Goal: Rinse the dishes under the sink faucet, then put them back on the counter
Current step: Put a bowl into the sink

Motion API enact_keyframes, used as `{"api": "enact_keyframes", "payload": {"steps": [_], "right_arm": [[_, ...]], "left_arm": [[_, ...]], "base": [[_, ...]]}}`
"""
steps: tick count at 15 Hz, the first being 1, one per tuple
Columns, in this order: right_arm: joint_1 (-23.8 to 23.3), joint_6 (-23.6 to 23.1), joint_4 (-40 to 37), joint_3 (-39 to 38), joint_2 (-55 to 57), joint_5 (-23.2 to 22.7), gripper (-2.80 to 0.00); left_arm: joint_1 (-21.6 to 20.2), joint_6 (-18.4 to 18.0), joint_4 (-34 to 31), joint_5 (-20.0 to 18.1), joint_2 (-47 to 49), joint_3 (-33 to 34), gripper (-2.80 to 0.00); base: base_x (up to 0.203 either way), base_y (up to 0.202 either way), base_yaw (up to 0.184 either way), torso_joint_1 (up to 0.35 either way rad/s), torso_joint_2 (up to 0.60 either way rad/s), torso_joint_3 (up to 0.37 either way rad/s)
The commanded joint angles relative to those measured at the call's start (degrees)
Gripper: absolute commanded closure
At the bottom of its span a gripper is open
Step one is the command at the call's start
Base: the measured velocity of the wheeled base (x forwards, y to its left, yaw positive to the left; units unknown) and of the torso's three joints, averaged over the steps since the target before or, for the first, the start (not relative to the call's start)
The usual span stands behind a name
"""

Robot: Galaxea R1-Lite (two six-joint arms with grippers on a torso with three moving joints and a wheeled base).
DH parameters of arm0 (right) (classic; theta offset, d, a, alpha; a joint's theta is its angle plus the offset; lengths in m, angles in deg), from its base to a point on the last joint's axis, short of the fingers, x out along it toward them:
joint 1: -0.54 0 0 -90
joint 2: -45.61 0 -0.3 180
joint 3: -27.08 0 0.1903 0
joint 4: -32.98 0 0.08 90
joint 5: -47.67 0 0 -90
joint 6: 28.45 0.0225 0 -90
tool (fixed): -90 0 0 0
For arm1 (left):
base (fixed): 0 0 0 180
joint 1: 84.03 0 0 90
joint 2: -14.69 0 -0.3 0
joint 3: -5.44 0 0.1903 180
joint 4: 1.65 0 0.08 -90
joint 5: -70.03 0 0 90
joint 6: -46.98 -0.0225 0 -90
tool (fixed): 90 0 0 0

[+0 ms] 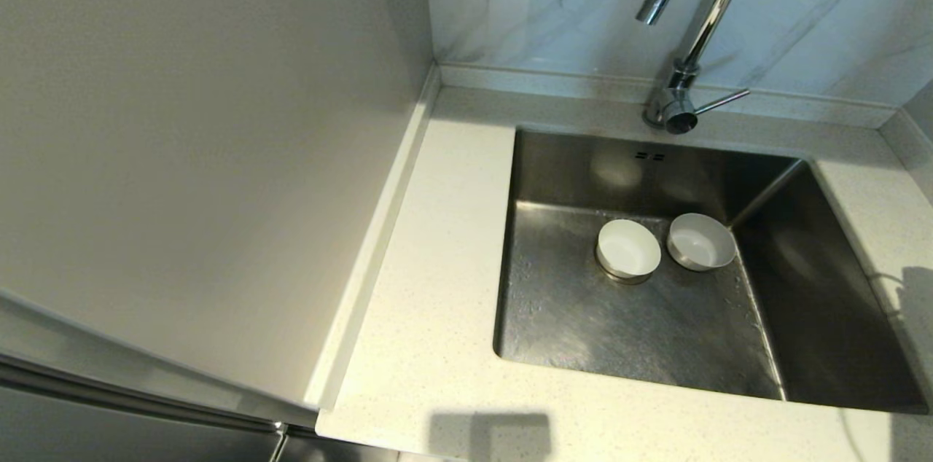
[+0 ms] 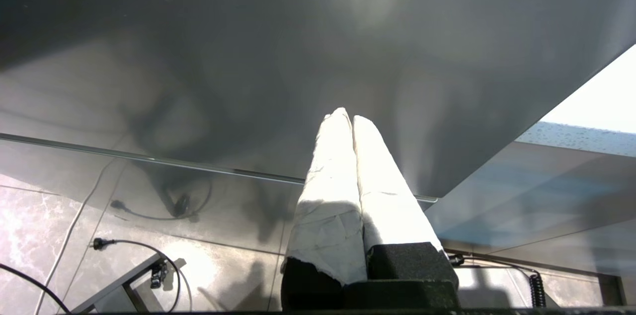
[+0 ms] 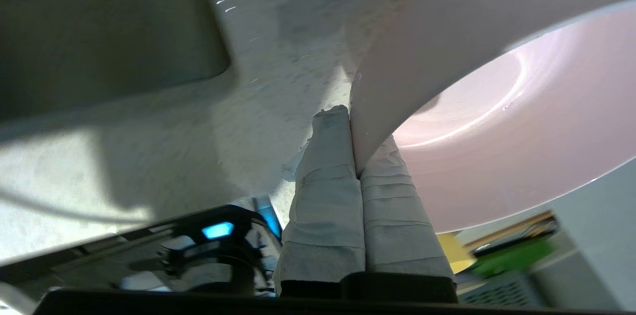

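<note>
A: Where are the bowls?

B: Two in the sink [image 1: 802, 287], on its floor toward the back. White bowl [image 1: 628, 249] sits right on the drain, upright. Grey bowl [image 1: 701, 241] is just beside it on the robot's right, also upright; rims near or touching, can't tell which. Both are roughly below the faucet [image 1: 692, 25] spout. No water running that I can see.

A: And the pink one?

B: Pink bowl [image 3: 497, 121] is in the right hand [image 3: 355, 126]. Only the right wrist view shows it. Taped fingers [image 3: 325, 176] are pinched shut on the rim: one on the outer wall, the other inside. Bowl is tilted w/ its inside facing the cam. It hangs over the speckled table [image 3: 278, 46], w/ a corner of the sink off to one side.

A: Left hand?

B: Left hand [image 2: 348, 118] is parked, nothing in it, fingers pressed together tip to tip. It points at a flat grey panel [image 2: 318, 46]; tiled floor [image 2: 49, 215] w/ cables beneath. Neither arm shows in the head view.

A: Faucet lever?

B: Lever [image 1: 721, 100] sticks out from the base toward the robot's right. Table [image 1: 437, 243] wraps the sink; marbled wall [image 1: 816, 17] behind, plain grey panel on the left.
</note>
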Motion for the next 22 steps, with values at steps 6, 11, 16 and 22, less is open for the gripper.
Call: {"api": "enact_keyframes", "payload": {"steps": [6,11,16,22], "right_arm": [[16.0,-3.7,0.7,-3.3,-6.6,-0.1,0.0],[28.0,-3.8,30.1,-17.1,-4.5,-0.1,0.0],[35.3,-3.8,35.1,-18.3,0.9,-0.1,0.0],[40.3,-3.8,36.0,-16.9,6.4,-0.1,0.0]], "left_arm": [[0.0,0.0,0.0,0.0,-0.2,0.0,0.0],[0.0,0.0,0.0,0.0,-0.2,0.0,0.0],[0.0,0.0,0.0,0.0,-0.2,0.0,0.0],[0.0,0.0,0.0,-0.1,-0.2,0.0,0.0]], "base": [[0.0,0.0,0.0,0.0,0.0,0.0],[0.0,0.0,0.0,0.0,0.0,0.0],[0.0,0.0,0.0,0.0,0.0,0.0],[0.0,0.0,0.0,0.0,0.0,0.0]]}}
